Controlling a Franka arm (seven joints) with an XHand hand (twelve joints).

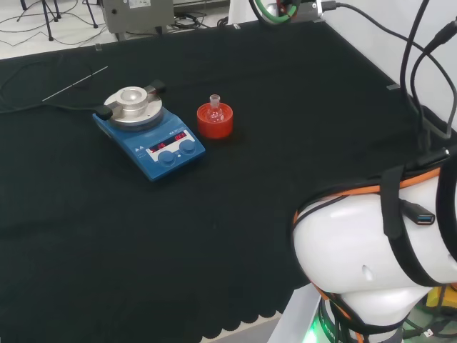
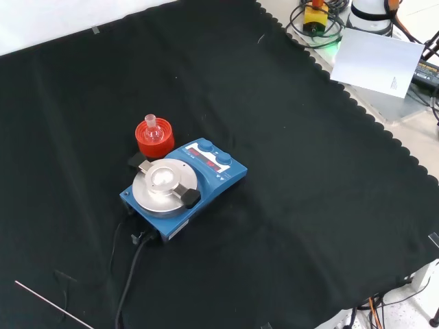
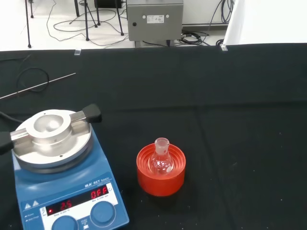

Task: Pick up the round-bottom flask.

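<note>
I had not yet touched the round-bottom flask (image 3: 160, 158); by my judgement the whole pick was still to do. I could not tell how my hand was set. The flask stood upright in its red ribbed stand (image 3: 160, 172), just beside the blue hotplate stirrer (image 3: 64, 191) with its metal top block (image 3: 50, 136). Around them lay the black cloth of the worktop (image 3: 240, 124), and farther off a thin rod (image 3: 38, 85). Beyond the worktop stood a grey box (image 3: 154, 20) and cables on the floor.

red ribbed stand (image 3: 160, 174), blue hotplate (image 3: 67, 201), black cloth (image 3: 240, 120)
</note>
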